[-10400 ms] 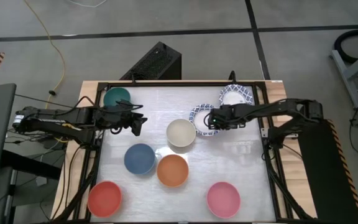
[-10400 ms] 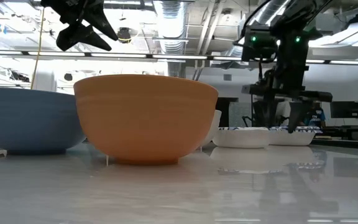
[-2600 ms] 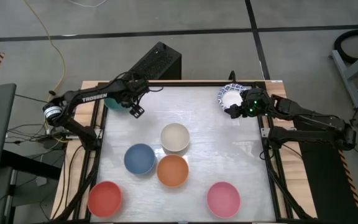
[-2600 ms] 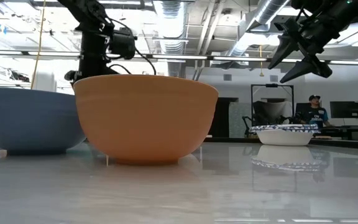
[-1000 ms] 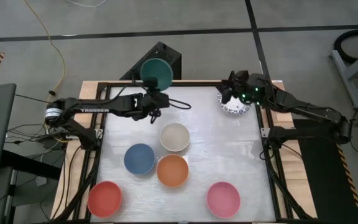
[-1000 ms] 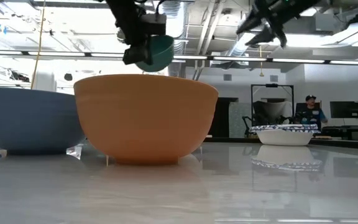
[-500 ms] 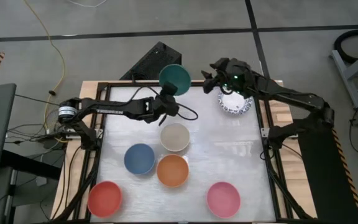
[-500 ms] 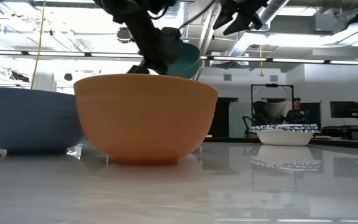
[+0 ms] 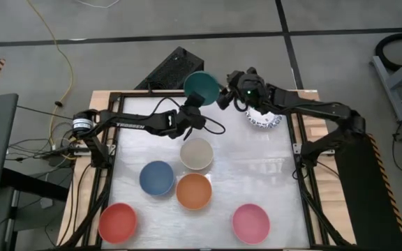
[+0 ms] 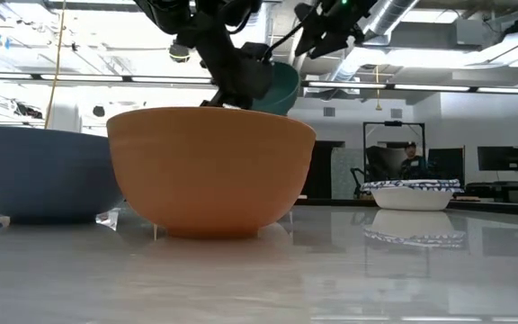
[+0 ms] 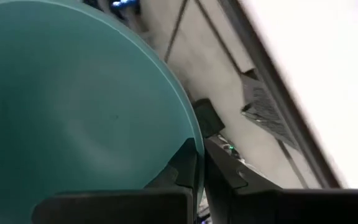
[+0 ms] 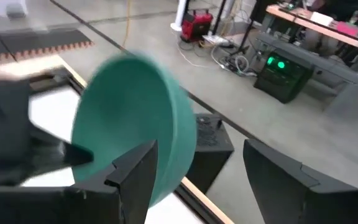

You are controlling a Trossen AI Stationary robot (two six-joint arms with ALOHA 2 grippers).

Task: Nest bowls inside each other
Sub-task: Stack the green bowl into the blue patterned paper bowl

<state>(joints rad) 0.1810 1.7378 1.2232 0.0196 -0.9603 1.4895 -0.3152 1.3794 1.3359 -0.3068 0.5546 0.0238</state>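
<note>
Teal bowl (image 9: 202, 86) airborne at table's 12 o'clock edge, rim pinched in left gripper (image 9: 191, 100), tilted. Right gripper (image 9: 223, 97) spread wide just at bowl's 3 o'clock — apparently a handover. Best to centre right fingers over the rim before closing, release left only afterwards. Cream bowl (image 9: 197, 153) waiting at 6 o'clock below. "TROSSEN" legible on left arm (image 9: 128, 125).

Both arms are dark, slim and jointed. The left arm (image 9: 135, 124) carries white lettering along its side, a silver ring at one joint and a thin black cable looping near its wrist. The right arm (image 9: 306, 108) shows a small green light.
</note>
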